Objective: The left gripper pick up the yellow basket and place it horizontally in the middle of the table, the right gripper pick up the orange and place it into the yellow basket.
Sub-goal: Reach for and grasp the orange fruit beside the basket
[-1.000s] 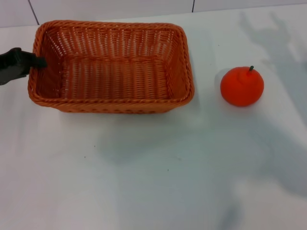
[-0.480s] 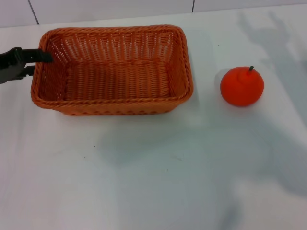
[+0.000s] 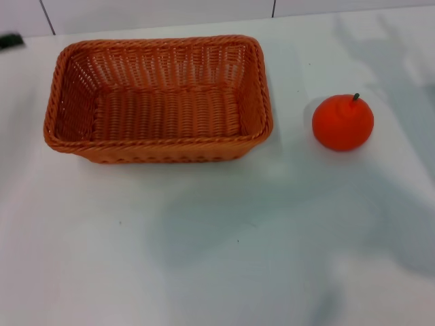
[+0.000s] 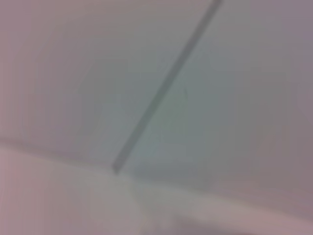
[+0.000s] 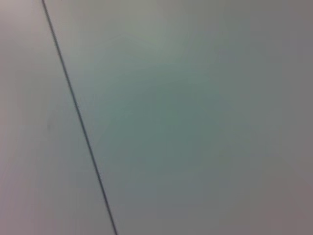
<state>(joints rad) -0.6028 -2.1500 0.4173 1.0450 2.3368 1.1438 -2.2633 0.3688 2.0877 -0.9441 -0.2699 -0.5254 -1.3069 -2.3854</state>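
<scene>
Sitting on the white table (image 3: 204, 258) with its long sides running left to right, the yellow basket (image 3: 158, 99) is lying flat in the far half of the head view, somewhat left of centre, and nothing is lying inside it; its woven floor and sloping walls are showing bare under the braided rim. Nothing is touching the basket. The orange (image 3: 342, 122) is resting on the table to the right of the basket, well clear of its right end, with its short dark stem pointing up and slightly to the right. Soft grey shadows are falling across the tabletop in front of the basket and around the fruit. At the far left edge of the head view, beyond the basket's far left corner and apart from it, a small dark sliver of the left gripper (image 3: 11, 41) is just showing; too little of it is appearing to tell how wide its fingers are standing, though it is plainly gripping nothing. The right gripper is standing open. Both wrist cameras are showing only a pale blurred surface crossed by a thin dark seam (image 4: 166, 88).
</scene>
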